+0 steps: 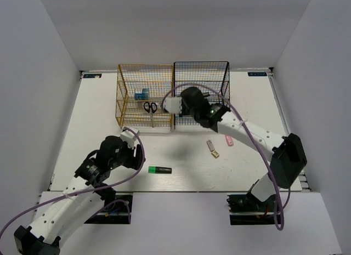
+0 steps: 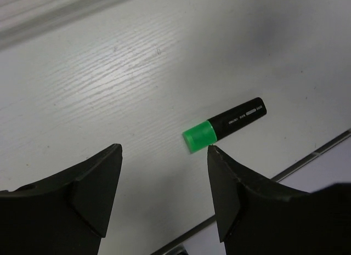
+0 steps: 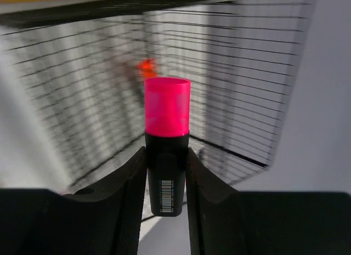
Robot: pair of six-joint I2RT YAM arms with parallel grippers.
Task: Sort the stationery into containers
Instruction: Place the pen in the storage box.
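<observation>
My right gripper (image 3: 166, 152) is shut on a black highlighter with a pink end (image 3: 167, 109) and holds it upright in front of the black wire-mesh rack (image 3: 236, 85). An orange end (image 3: 146, 66) shows blurred inside that rack. In the top view the right gripper (image 1: 189, 99) is at the black rack's (image 1: 201, 74) front left. My left gripper (image 2: 164, 152) is open and empty, just short of the green-ended highlighter (image 2: 225, 125) lying on the table (image 1: 159, 169). The golden-yellow rack (image 1: 127, 85) holds black-handled scissors (image 1: 150, 107) and a blue tub (image 1: 141, 94).
A beige piece (image 1: 213, 148) and a pink piece (image 1: 229, 140) lie on the white table right of centre, below my right forearm. The two racks stand side by side at the back. The table's near edge (image 2: 307, 159) runs close in front of the green highlighter.
</observation>
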